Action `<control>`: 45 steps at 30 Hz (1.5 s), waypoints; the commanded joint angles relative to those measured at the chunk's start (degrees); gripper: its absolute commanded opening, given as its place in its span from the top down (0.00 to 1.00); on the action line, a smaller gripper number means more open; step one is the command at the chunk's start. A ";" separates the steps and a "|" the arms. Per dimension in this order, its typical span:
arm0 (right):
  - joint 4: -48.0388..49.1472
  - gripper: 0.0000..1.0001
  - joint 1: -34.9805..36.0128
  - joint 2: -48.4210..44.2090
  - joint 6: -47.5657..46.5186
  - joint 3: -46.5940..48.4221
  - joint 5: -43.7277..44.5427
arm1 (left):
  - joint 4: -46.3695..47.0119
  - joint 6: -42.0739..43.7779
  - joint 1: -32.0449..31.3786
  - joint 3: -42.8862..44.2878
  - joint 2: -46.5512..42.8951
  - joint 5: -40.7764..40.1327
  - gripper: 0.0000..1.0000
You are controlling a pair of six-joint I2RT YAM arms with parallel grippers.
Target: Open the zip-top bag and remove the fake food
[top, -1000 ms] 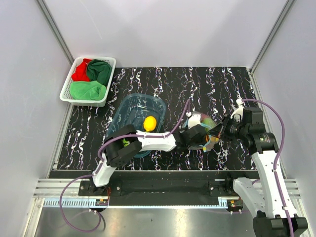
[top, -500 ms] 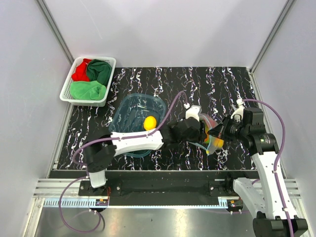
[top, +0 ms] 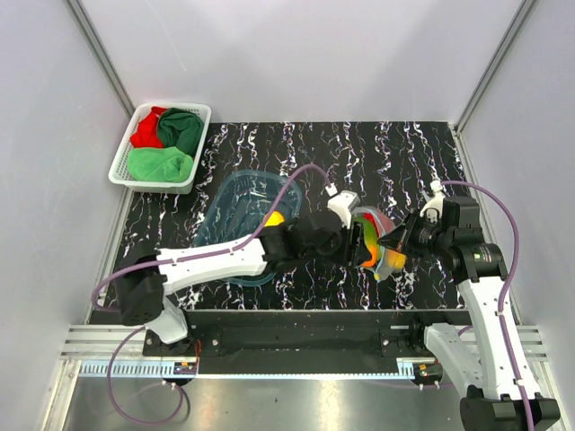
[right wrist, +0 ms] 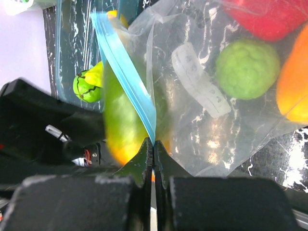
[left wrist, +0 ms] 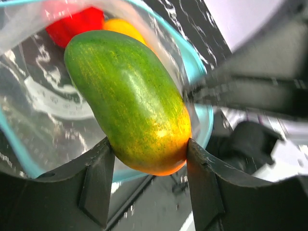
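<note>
Zip-top bag (top: 384, 235): you have it right of centre on the desk, nearer the near edge than the far edge. It is clear floppy film with the mouth open, and the right gripper (right wrist: 153, 147) pinches its teal-blue zip strip (right wrist: 126, 77).

Fake food inside, seen through the film: a red piece (right wrist: 269, 17), a round bumpy green fruit (right wrist: 247, 68) and an orange piece (right wrist: 293, 86).

Mango (left wrist: 130, 101): glossy green, fading to orange-yellow at one end. It sits at the bag's mouth, clamped across that orange end by the left gripper (left wrist: 149, 163). You cannot tell whether it is fully clear of the mouth.

Lemon (top: 274, 218): yellow, lying left of the bag and apart from it, near desk centre.
</note>
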 commanded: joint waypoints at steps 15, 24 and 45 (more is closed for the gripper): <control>1.44 1.00 0.34 0.07 -0.45 0.32 0.09 | -19.28 3.75 9.73 -15.07 -32.78 -7.24 1.00; 1.44 1.00 0.51 -0.11 -0.45 0.15 -0.08 | -28.73 -3.12 26.52 -22.72 -40.96 -22.12 1.00; 1.44 1.00 0.42 -0.20 -0.45 -0.03 -0.35 | -18.18 -4.62 43.51 -26.50 -23.83 -6.12 0.65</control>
